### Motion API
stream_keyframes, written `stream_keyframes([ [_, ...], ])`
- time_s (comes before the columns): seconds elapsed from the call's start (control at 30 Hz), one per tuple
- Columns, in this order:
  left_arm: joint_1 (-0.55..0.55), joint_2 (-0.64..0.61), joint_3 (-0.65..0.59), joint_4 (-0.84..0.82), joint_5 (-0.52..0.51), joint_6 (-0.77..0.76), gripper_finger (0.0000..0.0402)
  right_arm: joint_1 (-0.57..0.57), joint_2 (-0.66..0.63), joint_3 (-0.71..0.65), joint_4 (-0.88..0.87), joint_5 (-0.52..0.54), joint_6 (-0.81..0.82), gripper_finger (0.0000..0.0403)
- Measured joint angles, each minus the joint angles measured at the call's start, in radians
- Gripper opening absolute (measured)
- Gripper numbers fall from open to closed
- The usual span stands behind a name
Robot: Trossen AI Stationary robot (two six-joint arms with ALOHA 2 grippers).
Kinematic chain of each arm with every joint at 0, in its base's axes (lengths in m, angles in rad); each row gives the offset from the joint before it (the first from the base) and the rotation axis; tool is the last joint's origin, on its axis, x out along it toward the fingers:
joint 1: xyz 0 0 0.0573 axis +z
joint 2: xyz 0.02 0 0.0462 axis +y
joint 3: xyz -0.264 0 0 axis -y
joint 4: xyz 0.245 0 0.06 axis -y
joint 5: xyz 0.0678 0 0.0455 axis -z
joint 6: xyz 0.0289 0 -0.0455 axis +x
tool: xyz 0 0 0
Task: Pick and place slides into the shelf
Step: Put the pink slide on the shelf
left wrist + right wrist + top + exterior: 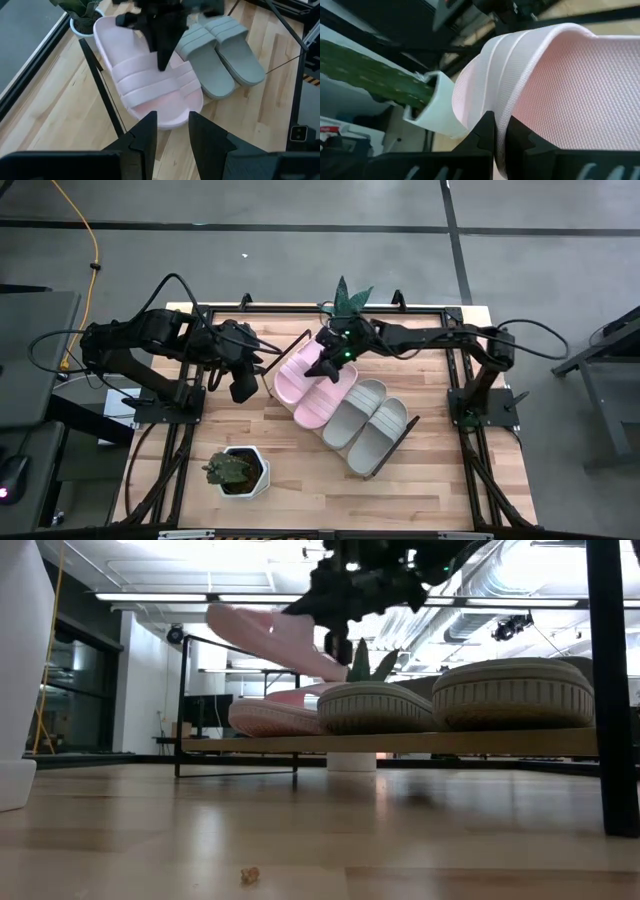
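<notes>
My right arm reaches in from its base on the right, stretched long toward the middle, wrist bent down. My right claw (337, 360) is clamped tight on a pink slide's (300, 375) strap, holding it tilted in the air. My left arm is folded at my left side, and its claw (243, 383) hangs with fingers (145, 135) partly apart, gripping nothing.

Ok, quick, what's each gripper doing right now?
Left gripper: open, empty, beside the shelf.
Right gripper: shut on the strap of a pink slide, lifted.
</notes>
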Motion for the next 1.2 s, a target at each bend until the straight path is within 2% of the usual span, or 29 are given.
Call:
stream_keyframes([
  [0.13, 0.0, 0.0, 0.0, -0.004, 0.0, 0.0, 0.0101, 0.004, 0.042, 0.068, -0.099, 0.005, -0.037, 0.0],
  [0.3, 0.0, 0.0, 0.0, -0.011, 0.0, -0.001, 0.0101, 0.013, 0.043, 0.075, -0.141, 0.03, -0.045, 0.0],
  [0.63, 0.0, 0.0, 0.0, -0.011, 0.0, 0.0, 0.0101, 0.008, 0.048, 0.075, -0.1, 0.075, -0.035, 0.0],
  [1.2, 0.0, 0.0, 0.0, -0.03, 0.001, 0.002, 0.0101, -0.003, 0.157, 0.074, -0.025, 0.028, 0.036, 0.0],
])
